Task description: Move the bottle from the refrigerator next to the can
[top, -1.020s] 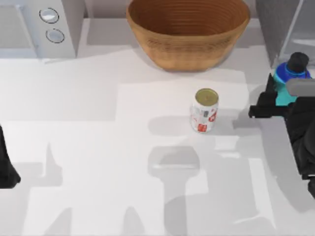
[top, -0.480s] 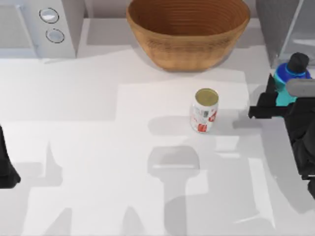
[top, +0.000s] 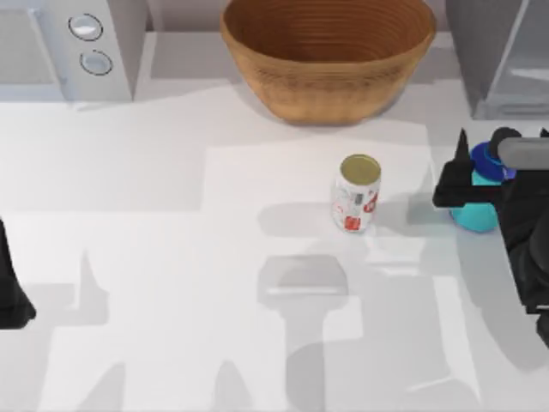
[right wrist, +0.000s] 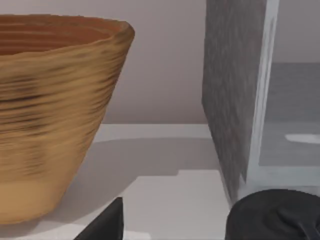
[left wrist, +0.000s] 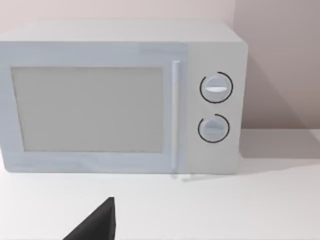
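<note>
The teal bottle point(top: 477, 215) with its dark blue shoulder stands upright at the table's right side, in front of the grey refrigerator point(top: 493, 51) and outside it. My right gripper point(top: 472, 189) is open around the bottle, one black finger point(top: 453, 185) showing on the side towards the can. The white and red can point(top: 356, 194) with a gold top stands upright left of the bottle, a gap between them. In the right wrist view the bottle's black cap point(right wrist: 275, 216) sits close below the refrigerator point(right wrist: 235, 100). My left gripper point(left wrist: 100, 227) is parked at the left edge, open.
A large woven basket point(top: 326, 51) stands at the back centre, behind the can. A white microwave point(top: 73, 43) with two round knobs is at the back left. My left arm point(top: 10, 292) rests at the left edge.
The right gripper has drawn the bottle out from the refrigerator's front towards the table's front, and the bottle now stands upright.
</note>
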Controlling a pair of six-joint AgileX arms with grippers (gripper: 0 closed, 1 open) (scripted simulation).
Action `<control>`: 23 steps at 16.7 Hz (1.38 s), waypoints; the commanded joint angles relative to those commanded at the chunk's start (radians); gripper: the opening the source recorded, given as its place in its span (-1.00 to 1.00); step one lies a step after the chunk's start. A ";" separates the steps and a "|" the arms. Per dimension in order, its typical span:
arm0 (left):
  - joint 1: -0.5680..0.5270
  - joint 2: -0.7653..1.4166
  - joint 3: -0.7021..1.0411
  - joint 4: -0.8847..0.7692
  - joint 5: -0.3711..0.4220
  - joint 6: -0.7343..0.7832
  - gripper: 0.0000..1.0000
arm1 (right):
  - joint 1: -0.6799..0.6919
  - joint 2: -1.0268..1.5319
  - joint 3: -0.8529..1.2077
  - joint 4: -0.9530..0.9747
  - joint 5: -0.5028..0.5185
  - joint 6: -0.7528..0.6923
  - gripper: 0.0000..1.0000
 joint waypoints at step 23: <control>0.000 0.000 0.000 0.000 0.000 0.000 1.00 | -0.004 -0.316 -0.142 -0.135 -0.017 0.000 1.00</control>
